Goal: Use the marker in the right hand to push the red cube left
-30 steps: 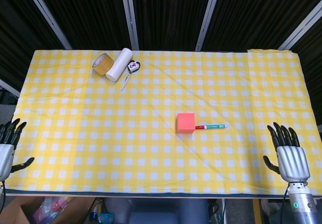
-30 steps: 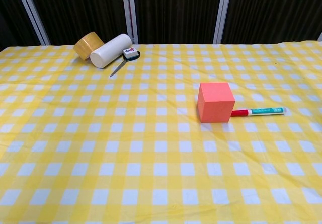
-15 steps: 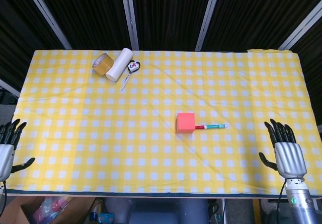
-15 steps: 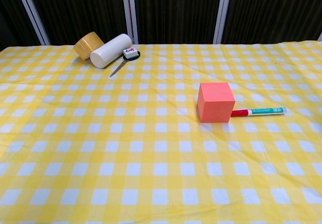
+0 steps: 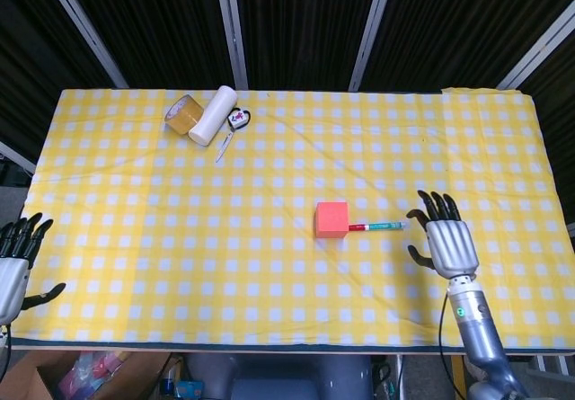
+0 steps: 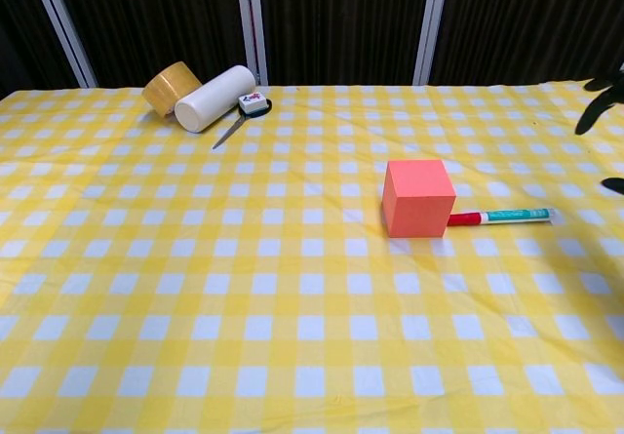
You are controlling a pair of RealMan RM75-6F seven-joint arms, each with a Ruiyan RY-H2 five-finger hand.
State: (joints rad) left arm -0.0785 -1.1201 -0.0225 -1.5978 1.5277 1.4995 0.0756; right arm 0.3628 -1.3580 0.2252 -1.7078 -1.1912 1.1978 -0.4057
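Observation:
The red cube (image 5: 331, 219) (image 6: 418, 198) sits near the middle of the yellow checked table. A marker (image 5: 377, 226) (image 6: 501, 217) with a red cap and teal label lies flat just right of it, cap end touching the cube's right side. My right hand (image 5: 445, 241) hovers open, fingers spread, just right of the marker's tail, holding nothing; in the chest view only its dark fingertips (image 6: 598, 106) show at the right edge. My left hand (image 5: 15, 263) stays open off the table's front left corner.
A tape roll (image 5: 182, 113), a white cylinder (image 5: 212, 114), and a pair of scissors with a small white block on its handles lie grouped at the back left. The table's front edge (image 5: 269, 344) runs just below my left hand.
My right hand has moved left and forward from the table's front right corner to just beside the marker's tail. The cube, the marker and the left hand have stayed put.

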